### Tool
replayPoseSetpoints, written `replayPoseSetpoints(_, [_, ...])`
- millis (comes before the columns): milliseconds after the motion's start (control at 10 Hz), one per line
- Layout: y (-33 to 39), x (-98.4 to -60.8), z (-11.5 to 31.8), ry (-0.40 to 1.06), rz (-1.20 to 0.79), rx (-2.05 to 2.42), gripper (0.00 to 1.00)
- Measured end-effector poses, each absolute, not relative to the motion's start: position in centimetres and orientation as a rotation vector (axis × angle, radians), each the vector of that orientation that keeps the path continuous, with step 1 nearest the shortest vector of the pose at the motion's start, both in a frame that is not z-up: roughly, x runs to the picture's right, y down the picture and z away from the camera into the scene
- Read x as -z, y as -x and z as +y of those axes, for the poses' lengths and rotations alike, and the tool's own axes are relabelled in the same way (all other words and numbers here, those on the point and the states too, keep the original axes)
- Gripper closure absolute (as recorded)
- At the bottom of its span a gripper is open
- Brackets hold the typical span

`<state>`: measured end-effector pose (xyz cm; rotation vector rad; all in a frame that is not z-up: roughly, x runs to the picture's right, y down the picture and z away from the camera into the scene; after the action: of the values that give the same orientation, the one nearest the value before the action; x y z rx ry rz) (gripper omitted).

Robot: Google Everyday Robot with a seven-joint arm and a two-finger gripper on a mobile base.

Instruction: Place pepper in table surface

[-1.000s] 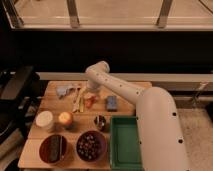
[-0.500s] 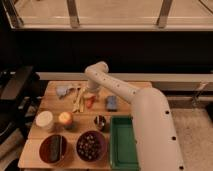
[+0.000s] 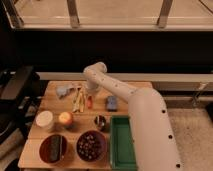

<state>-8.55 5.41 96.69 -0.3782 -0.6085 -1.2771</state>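
The pepper [image 3: 90, 102] is a small slim red-orange shape on the table surface [image 3: 135, 95], a pale wooden top, near its far middle. My gripper [image 3: 89, 95] hangs from the white arm that reaches in from the lower right. It sits directly over the pepper's far end, touching or nearly touching it. The arm's wrist leaves the pepper in view.
Pale yellow sticks [image 3: 77, 99] lie just left of the pepper, beside a grey-blue item [image 3: 64, 91]. A blue object [image 3: 112, 103] lies to the right. In front are a white cup [image 3: 44, 120], an orange fruit [image 3: 65, 118], a small metal cup [image 3: 100, 121], two dark bowls [image 3: 91, 145] and a green tray [image 3: 122, 142].
The gripper stays over the pepper in the same spot. The arm's big link has shifted slightly. The pepper has turned from slanted to nearly straight.
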Motion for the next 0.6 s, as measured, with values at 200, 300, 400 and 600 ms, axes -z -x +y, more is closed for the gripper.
replayPoseSetpoints(200, [8.9, -95.4, 4.5, 0.351, -0.599, 1.289, 0.99])
replayPoseSetpoints(300, [8.8, -94.5, 3.8, 0.33, -0.591, 1.288, 1.0])
replayPoseSetpoints(400, [8.7, -93.3, 2.8, 0.303, -0.585, 1.284, 1.0])
replayPoseSetpoints(600, [8.2, -90.6, 0.8, 0.256, -0.576, 1.277, 1.0])
